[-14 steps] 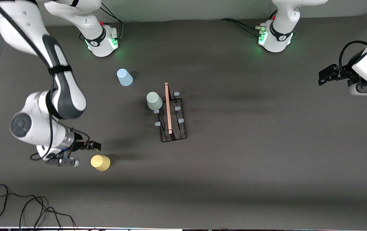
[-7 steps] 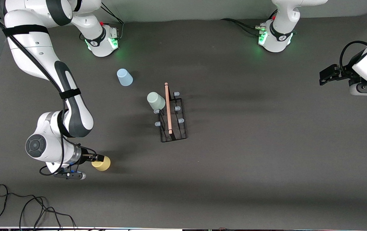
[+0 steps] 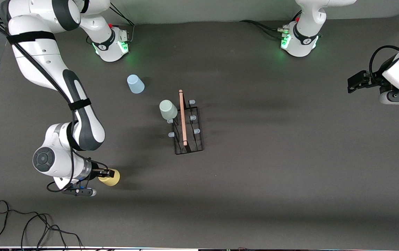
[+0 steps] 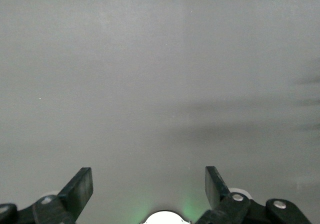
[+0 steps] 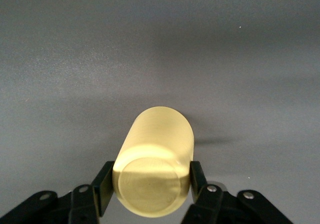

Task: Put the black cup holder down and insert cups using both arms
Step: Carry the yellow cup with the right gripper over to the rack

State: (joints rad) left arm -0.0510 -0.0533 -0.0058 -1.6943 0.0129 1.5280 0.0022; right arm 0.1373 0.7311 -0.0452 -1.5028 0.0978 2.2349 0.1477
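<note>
The yellow cup (image 3: 110,177) stands upside down on the table near the right arm's end, nearer the front camera than the rack. My right gripper (image 3: 106,173) is low at it, its fingers pressed on both sides of the cup's base (image 5: 150,184). The black cup holder (image 3: 189,150) stands mid-table with its wooden handle (image 3: 183,118). The mint green cup (image 3: 168,109) sits on one of its pegs on the side toward the right arm. The pale blue cup (image 3: 135,84) stands upside down farther from the camera. My left gripper (image 3: 353,82) waits open and empty at the left arm's end (image 4: 149,184).
Loose black cables (image 3: 28,226) lie at the table's front corner by the right arm's end. The two green-lit arm bases (image 3: 112,43) stand along the table's back edge.
My right arm has come down and moved to the yellow cup, and its fingers now clasp the cup's base. The left arm has stayed put.
</note>
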